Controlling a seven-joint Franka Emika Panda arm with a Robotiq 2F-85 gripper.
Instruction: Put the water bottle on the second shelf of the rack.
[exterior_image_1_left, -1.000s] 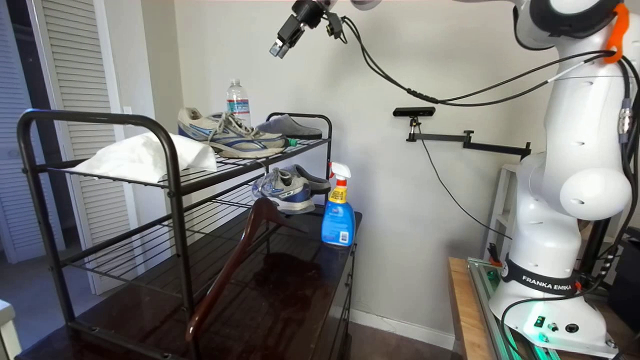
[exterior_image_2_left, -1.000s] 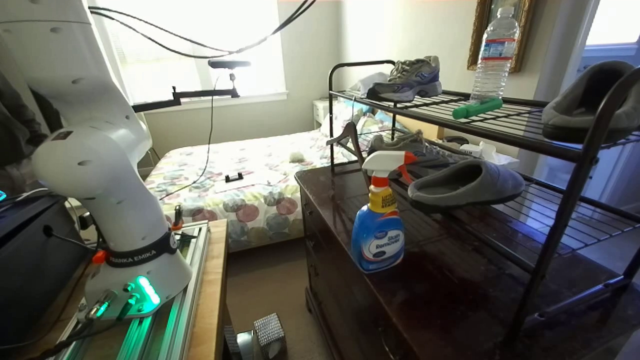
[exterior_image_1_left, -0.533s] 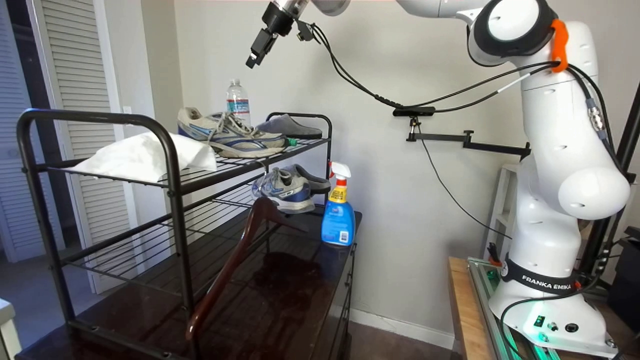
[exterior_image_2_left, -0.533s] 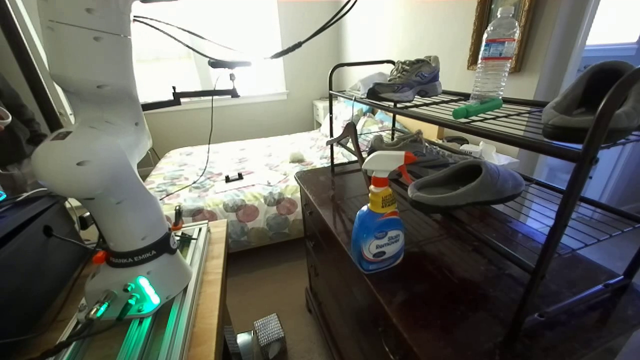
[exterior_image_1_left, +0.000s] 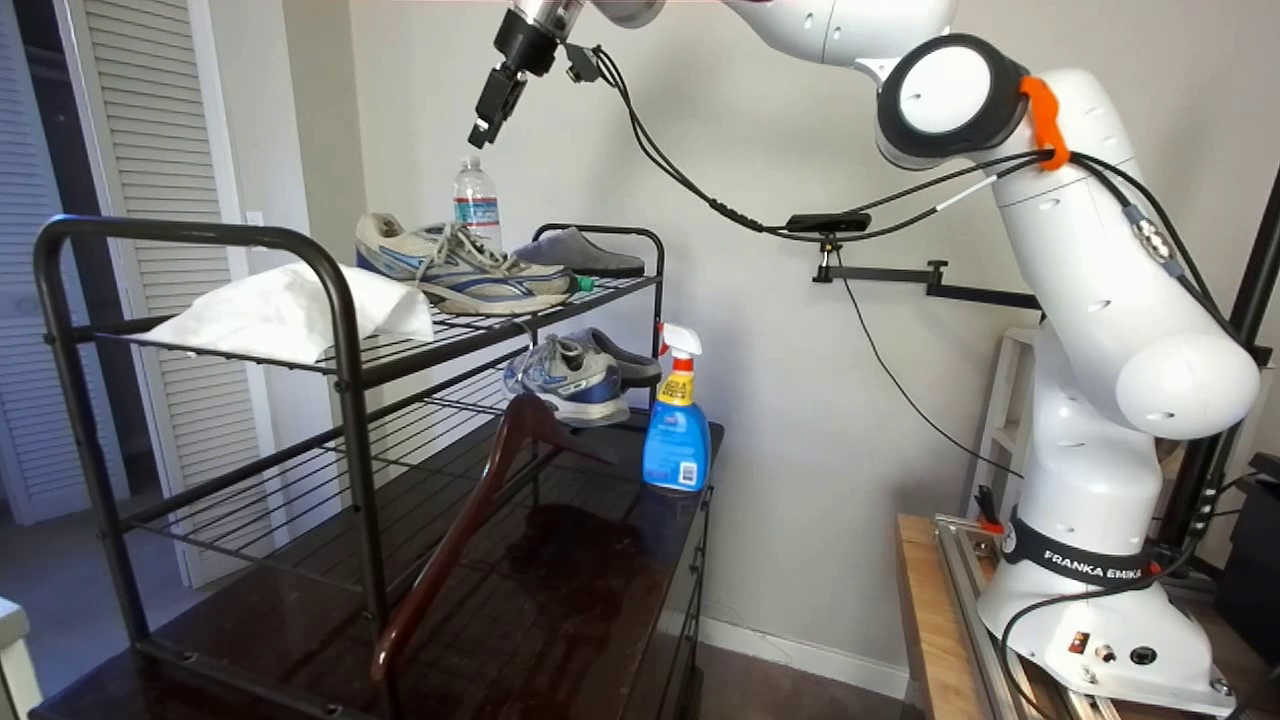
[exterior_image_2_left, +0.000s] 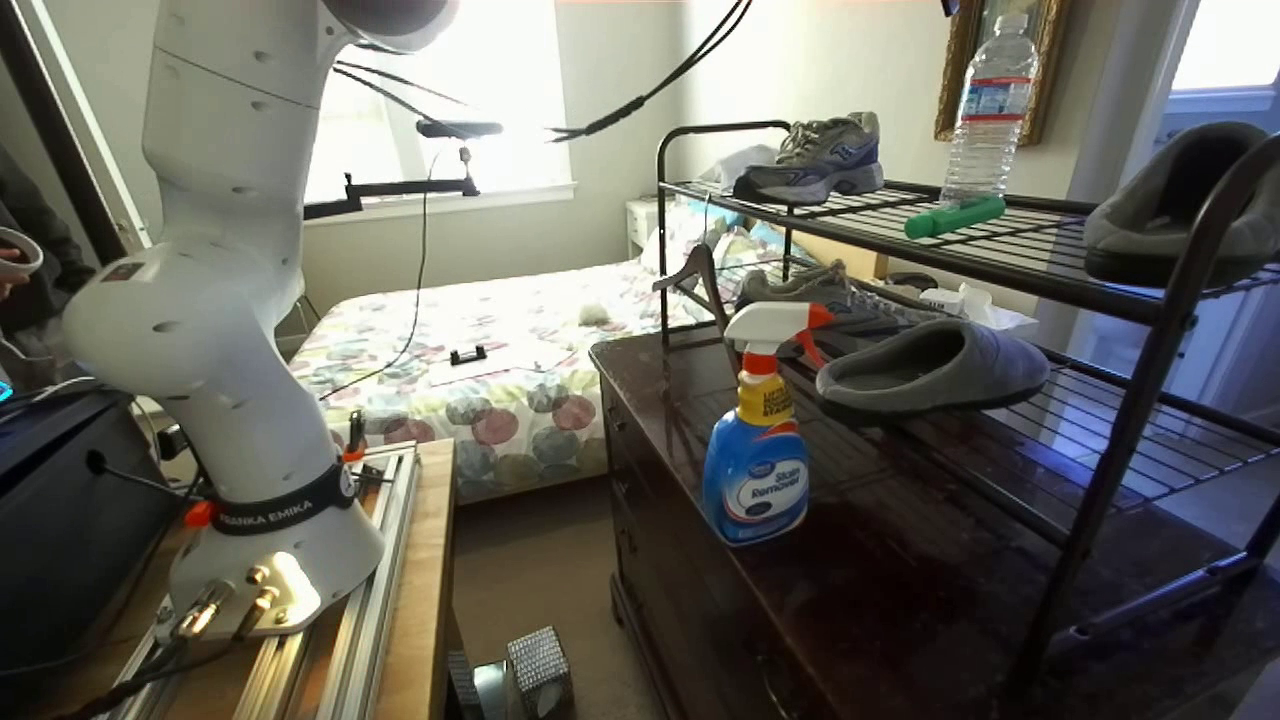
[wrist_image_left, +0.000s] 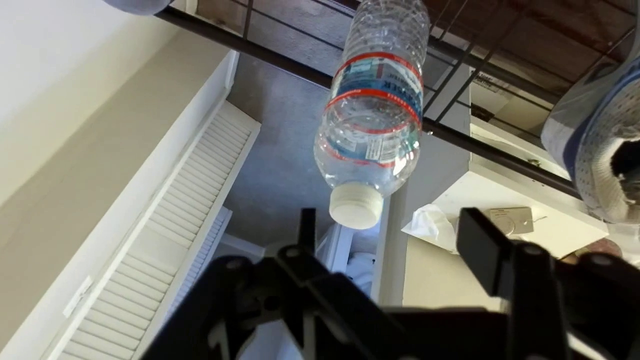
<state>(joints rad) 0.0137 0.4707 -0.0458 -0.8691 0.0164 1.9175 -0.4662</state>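
The clear water bottle (exterior_image_1_left: 478, 205) with a pale bluish label and white cap stands upright on the topmost tier, behind a sneaker; it also shows in the exterior view (exterior_image_2_left: 990, 110). The black rack (exterior_image_1_left: 190, 234) stands on a dark dresser. Its second shelf (exterior_image_1_left: 275, 510) is the wire grid below the top tier, also seen in an exterior view (exterior_image_2_left: 1200, 440). My gripper (exterior_image_1_left: 478, 140) is just above the bottle's cap. In the wrist view my gripper (wrist_image_left: 390, 232) is open and empty, with the bottle (wrist_image_left: 377, 110) just beyond the fingertips, apart from them.
On the top tier are a sneaker (exterior_image_1_left: 465, 270), a white bag (exterior_image_1_left: 290, 315), a grey slipper (exterior_image_2_left: 1180, 210) and a green tube (exterior_image_2_left: 955, 217). The second shelf holds a sneaker (exterior_image_1_left: 570, 380) and slipper (exterior_image_2_left: 930, 370). A hanger (exterior_image_1_left: 475, 520) hangs in front; a blue spray bottle (exterior_image_2_left: 757, 480) stands on the dresser.
My gripper has moved left and down, from high right of the bottle to just above its cap. The base light has turned from green to whitish. The bottle has not moved.
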